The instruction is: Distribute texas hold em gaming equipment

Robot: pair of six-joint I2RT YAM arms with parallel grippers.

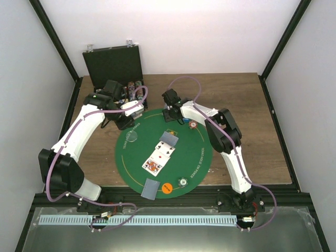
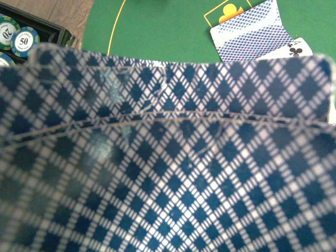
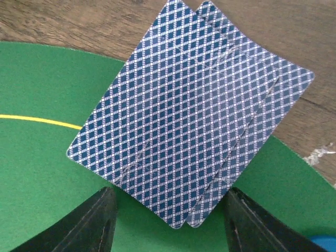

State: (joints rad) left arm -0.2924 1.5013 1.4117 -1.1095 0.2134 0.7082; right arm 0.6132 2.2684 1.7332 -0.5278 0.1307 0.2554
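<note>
A blue-checked card back (image 2: 173,168) fills the left wrist view, close to the lens, with a second card's edge across it; it hides the fingers. My left gripper (image 1: 124,119) hangs over the green mat's back-left edge. My right gripper (image 3: 168,226) is open at the mat's far edge. Its dark fingers (image 3: 94,226) stand either side of the near corner of two overlapped face-down cards (image 3: 194,115), which lie half on the mat and half on the wood. On the mat (image 1: 197,157) lie two face-down cards (image 1: 169,138) (image 1: 149,188), three face-up cards (image 1: 164,151) and an orange chip (image 1: 167,188).
The black case (image 1: 113,63) stands open at the back left, with chips (image 2: 23,39) in it. A silvery chip (image 1: 182,182), a clear disc (image 1: 132,138) and a red-and-white chip (image 1: 193,125) lie on the mat. A blue chip (image 3: 325,244) lies beside my right finger.
</note>
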